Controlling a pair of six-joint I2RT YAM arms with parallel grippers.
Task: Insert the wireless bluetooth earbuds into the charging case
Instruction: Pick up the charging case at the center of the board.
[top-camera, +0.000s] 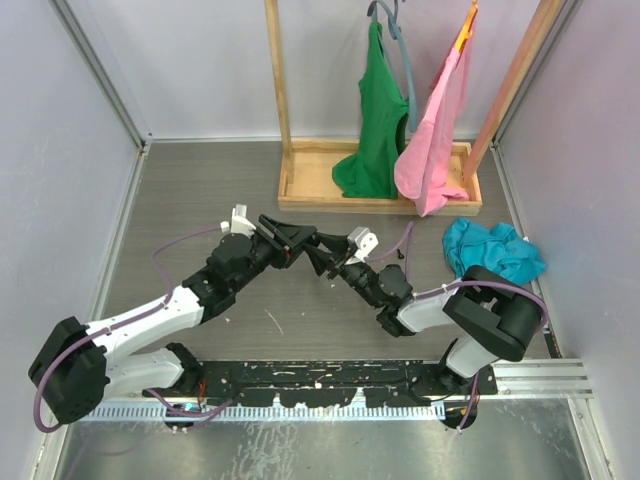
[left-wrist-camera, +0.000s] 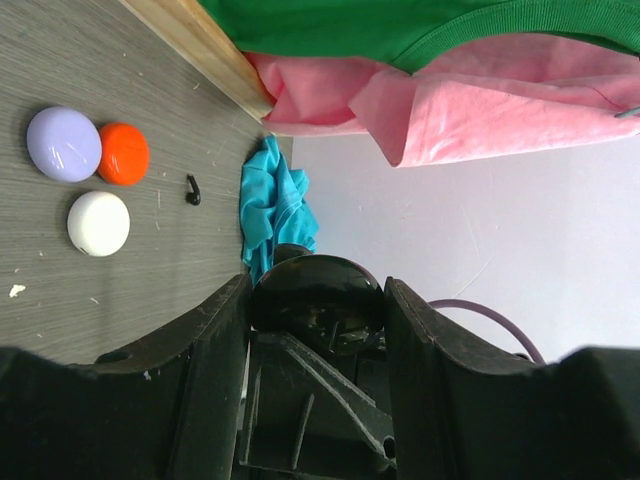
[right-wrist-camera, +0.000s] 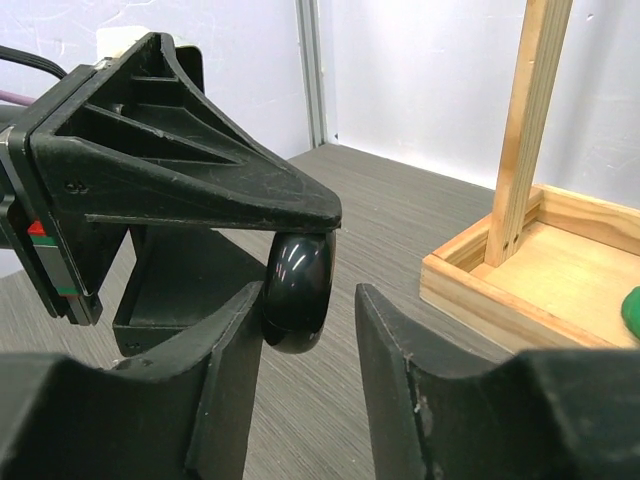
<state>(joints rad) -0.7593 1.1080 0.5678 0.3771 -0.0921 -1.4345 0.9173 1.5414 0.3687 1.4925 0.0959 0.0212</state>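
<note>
**Two-arm station, 3 views of 1 moment.**

The left gripper (left-wrist-camera: 315, 288) is clamped on the charging case (left-wrist-camera: 316, 302), a glossy black, rounded pebble. Its 2 fingers press on opposite edges of the case, across its broad dimension. The case is carried in the air above the middle of the grey table (left-wrist-camera: 100, 60), in front of the wooden tray (top-camera: 300, 190).

From the right wrist the case is seen edge-on. Its long axis stands upright in that view and its thin dimension runs left to right. The right gripper (right-wrist-camera: 308, 292) brackets the case with 1 finger facing each broad face. Its jaws are parted and do not grip. The left-hand finger overlaps the case's edge, and a clear gap shows between the case and the right-hand finger. Whether the case's lid is open cannot be told.

1 black earbud (left-wrist-camera: 192, 189) lies loose on the table, apart from both grippers. It is a tiny hooked stem whose long axis runs up and down in the left wrist view. Which end carries the bud is too small to tell. It sits between 3 round discs and the teal cloth (left-wrist-camera: 275, 205), and touches none of them.

The lilac disc (left-wrist-camera: 63, 143) and the red disc (left-wrist-camera: 124, 153) touch each other. The white disc (left-wrist-camera: 98, 223) lies just beside them.

A green garment (top-camera: 375, 120) and a pink garment (top-camera: 435, 150) hang over the tray.
</note>
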